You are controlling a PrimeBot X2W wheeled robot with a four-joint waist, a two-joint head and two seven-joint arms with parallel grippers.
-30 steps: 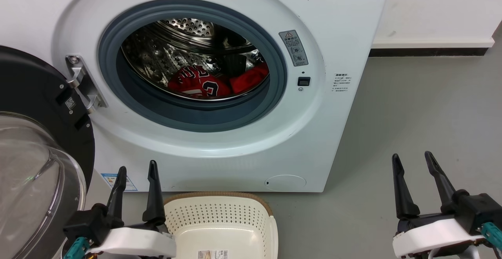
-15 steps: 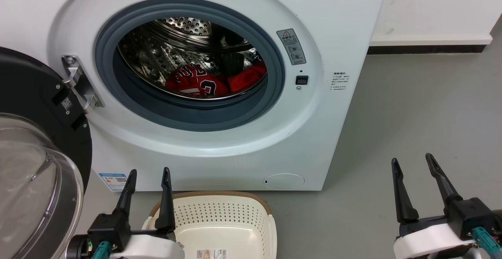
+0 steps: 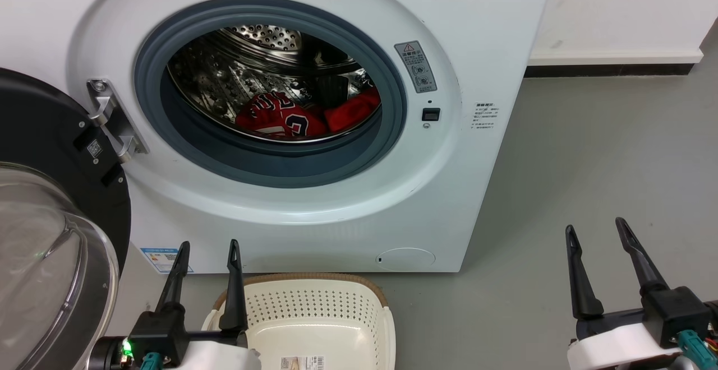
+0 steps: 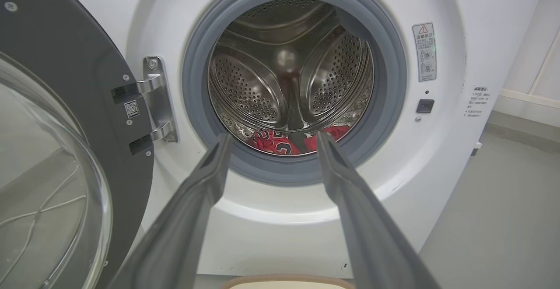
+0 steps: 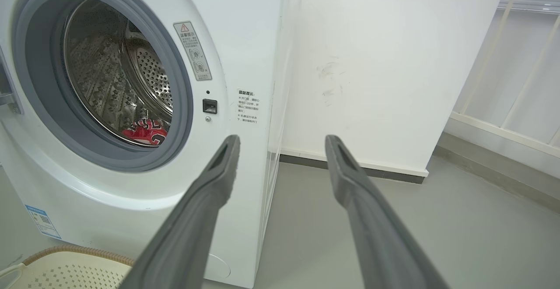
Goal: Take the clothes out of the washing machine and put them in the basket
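The white washing machine (image 3: 336, 202) stands open, and two red clothes lie low in its steel drum: a lettered jersey (image 3: 277, 118) and a plain red piece (image 3: 353, 109). The jersey (image 4: 273, 142) also shows between my left fingers, and again in the right wrist view (image 5: 146, 132). On the floor before the machine sits the cream basket (image 3: 320, 303), nothing but a label in it. My left gripper (image 3: 207, 246) is open at the basket's left rim. Off to the right of the machine, my right gripper (image 3: 597, 230) hangs open over the floor. Neither holds anything.
The black-framed glass door (image 3: 50, 235) stands swung out at the left, close beside my left arm. Grey floor (image 3: 589, 151) stretches to the right of the machine, up to a white wall (image 5: 385, 61) with a dark skirting.
The left gripper slid right and lower in the picture, toward the basket's rim. The right gripper drifted slightly right. The camera shifted a little.
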